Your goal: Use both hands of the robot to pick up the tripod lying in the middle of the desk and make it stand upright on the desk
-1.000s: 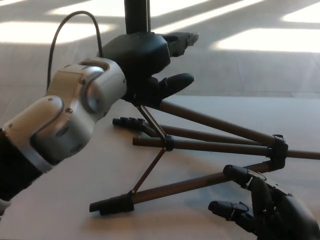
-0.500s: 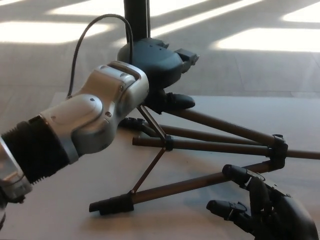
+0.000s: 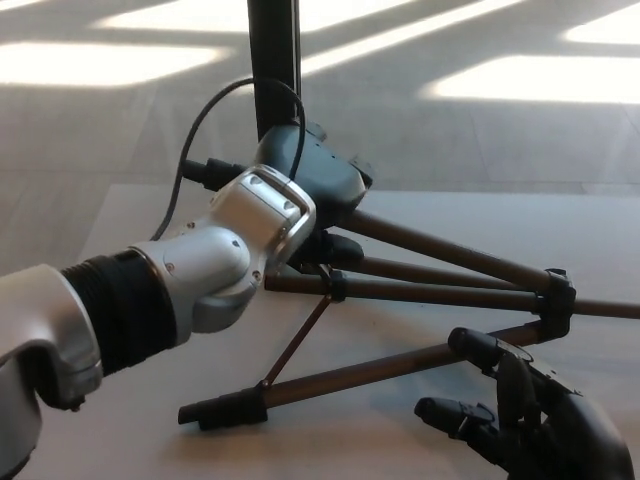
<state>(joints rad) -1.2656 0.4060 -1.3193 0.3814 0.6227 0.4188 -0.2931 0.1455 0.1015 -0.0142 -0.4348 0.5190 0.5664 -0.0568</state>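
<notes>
One tripod [image 3: 420, 290] | left robot hand [image 3: 310, 180] gripping it | right robot hand [image 3: 530, 420] spread, empty

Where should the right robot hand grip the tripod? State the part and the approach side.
Probably the nearest leg of the tripod, just ahead of the right robot hand. Come from the near side: that leg lies almost flat and bare there, while the left robot hand is at the far end.

Bare surface [image 3: 120, 440] lies open front-left; the tripod's [image 3: 420, 293] spread legs and the left arm [image 3: 200, 270] block the middle.
</notes>
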